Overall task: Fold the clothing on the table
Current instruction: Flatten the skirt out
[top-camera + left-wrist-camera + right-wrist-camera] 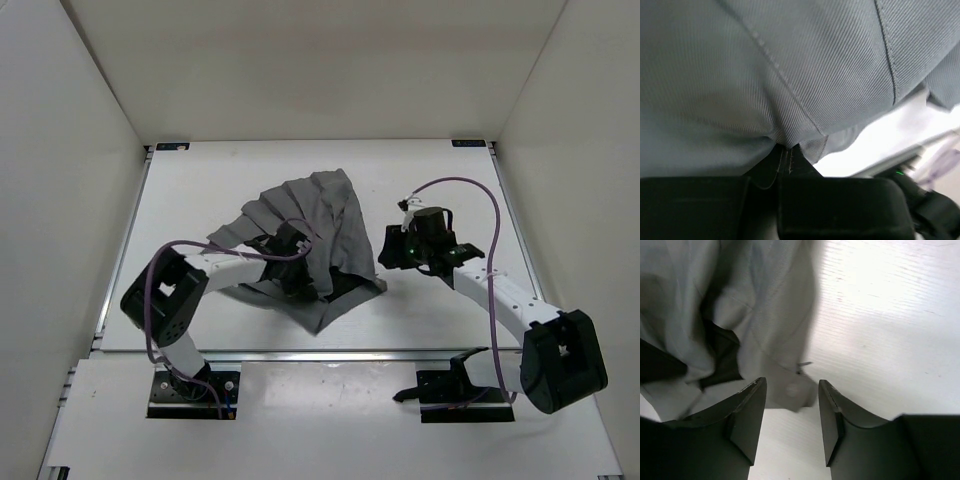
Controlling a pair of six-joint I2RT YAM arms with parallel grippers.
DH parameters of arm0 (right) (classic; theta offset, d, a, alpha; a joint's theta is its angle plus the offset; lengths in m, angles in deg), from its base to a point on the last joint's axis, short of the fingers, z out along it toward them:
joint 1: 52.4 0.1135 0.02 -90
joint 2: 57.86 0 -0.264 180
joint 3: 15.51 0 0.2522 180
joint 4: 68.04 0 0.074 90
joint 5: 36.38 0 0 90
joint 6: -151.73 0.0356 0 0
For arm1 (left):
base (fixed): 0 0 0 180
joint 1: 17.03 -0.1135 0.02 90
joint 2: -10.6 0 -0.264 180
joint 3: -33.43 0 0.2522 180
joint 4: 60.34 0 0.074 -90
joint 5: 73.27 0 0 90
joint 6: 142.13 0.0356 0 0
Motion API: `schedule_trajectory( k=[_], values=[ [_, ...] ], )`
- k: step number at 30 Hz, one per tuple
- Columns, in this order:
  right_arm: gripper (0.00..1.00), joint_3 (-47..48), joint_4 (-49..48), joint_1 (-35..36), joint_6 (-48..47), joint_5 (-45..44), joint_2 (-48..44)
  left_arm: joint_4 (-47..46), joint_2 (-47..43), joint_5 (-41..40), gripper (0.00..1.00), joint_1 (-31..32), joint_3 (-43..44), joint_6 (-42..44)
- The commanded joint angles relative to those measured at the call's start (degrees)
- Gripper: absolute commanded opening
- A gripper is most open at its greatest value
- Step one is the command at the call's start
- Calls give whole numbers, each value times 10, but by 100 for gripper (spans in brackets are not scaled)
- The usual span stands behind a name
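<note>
The white counter fills the middle of the overhead view, and the clothing lies bunched just left of its centre. The pleated grey fan is raised into a hump, with a darker inside showing along its lower edge. The left end effector sits at the lower left part of that hump. In its wrist view the left end effector is clamped together on a pinch of fabric that rises from between the black tips. The right end effector is raised beside the garment's right edge. In its own view the right end effector stands apart, its tips straddling a loose corner of the cloth at the bottom centre of the frame, nothing gripped. The step in hand appears to be securing two holds before a fold. The next move likely calls for the right tips to close on that corner without pressing it flat to the counter, then both arms carrying the fabric together.
</note>
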Motion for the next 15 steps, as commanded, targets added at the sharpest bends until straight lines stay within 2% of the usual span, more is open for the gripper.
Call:
schedule_trajectory(
  k=[1, 3, 4, 5, 7, 11, 15],
  values=[
    [42, -5, -35, 19, -5, 2, -6, 140, -63, -50, 0, -40, -6, 119],
    [36, 2, -39, 37, 1, 8, 6, 161, -110, -54, 0, -44, -11, 136],
    [35, 8, -38, 41, 3, 8, 15, 164, -121, -54, 0, -44, -15, 136],
    [37, 15, -40, 59, 8, 11, 24, 170, -139, -57, 0, -48, -22, 138],
    [47, 28, -53, 87, 19, 21, 43, 162, -172, -48, 0, -46, -34, 135],
    [58, 55, -54, 129, 43, 28, 85, 156, -220, -20, 0, -63, -50, 136],
    [63, 81, -49, 144, 67, 26, 137, 168, -284, -19, 0, -94, -35, 136]
  ],
)
